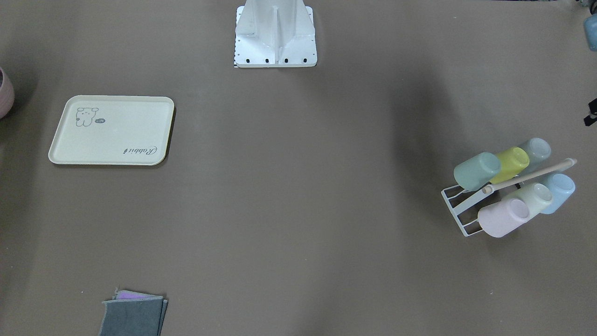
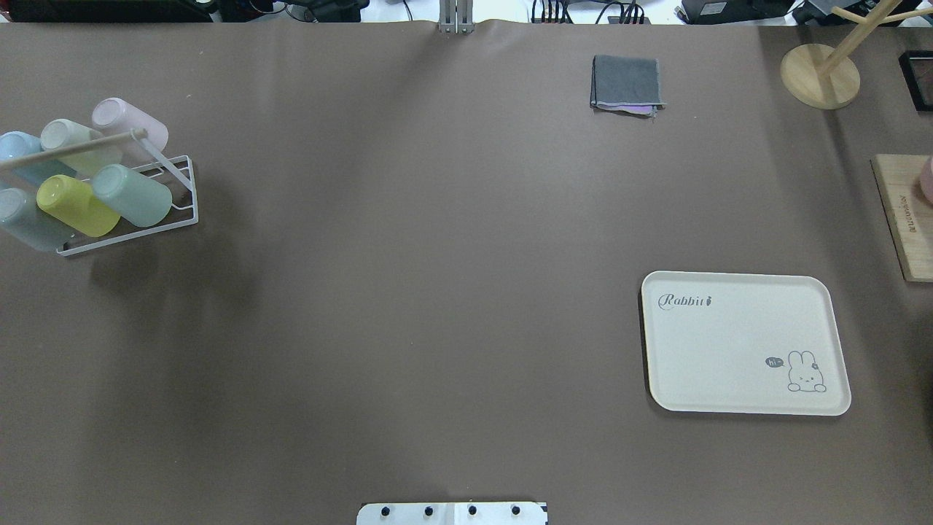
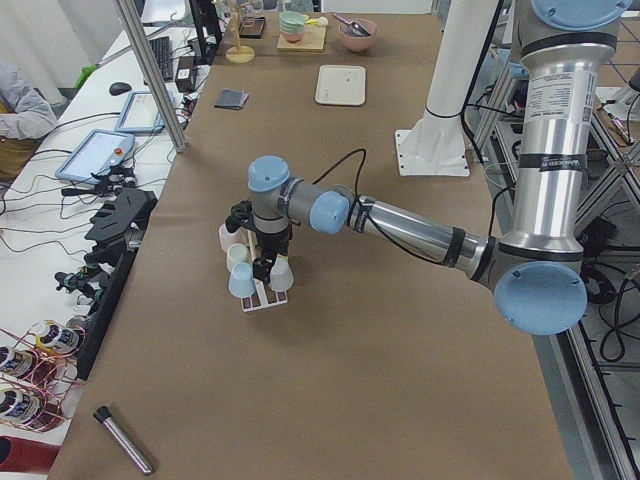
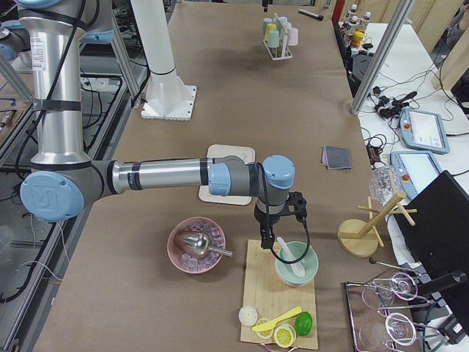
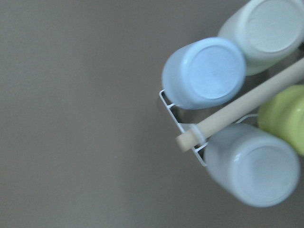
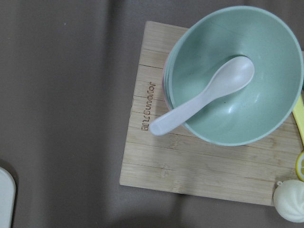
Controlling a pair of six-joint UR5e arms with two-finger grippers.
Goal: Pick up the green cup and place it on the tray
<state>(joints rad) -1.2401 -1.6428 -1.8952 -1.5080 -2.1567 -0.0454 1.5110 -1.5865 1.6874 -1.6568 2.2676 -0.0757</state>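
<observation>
The green cup (image 2: 133,195) is a teal tumbler standing upside down on a white wire rack (image 2: 131,232) at the table's left end, next to a yellow-green cup (image 2: 76,205); it also shows in the front view (image 1: 476,171). The cream tray (image 2: 743,343) lies flat and bare on the right side. My left gripper (image 3: 258,240) hovers over the rack; it is open. My right gripper (image 4: 277,224) hangs over a green bowl (image 6: 235,73) beyond the tray; it is open too. Neither wrist view shows fingers.
The rack also holds pink (image 2: 130,124), whitish-green (image 2: 73,142) and pale blue (image 2: 18,149) cups under a wooden handle (image 2: 69,149). A folded grey cloth (image 2: 627,84), a wooden stand (image 2: 820,73) and a wooden board (image 2: 904,219) lie at the far and right edges.
</observation>
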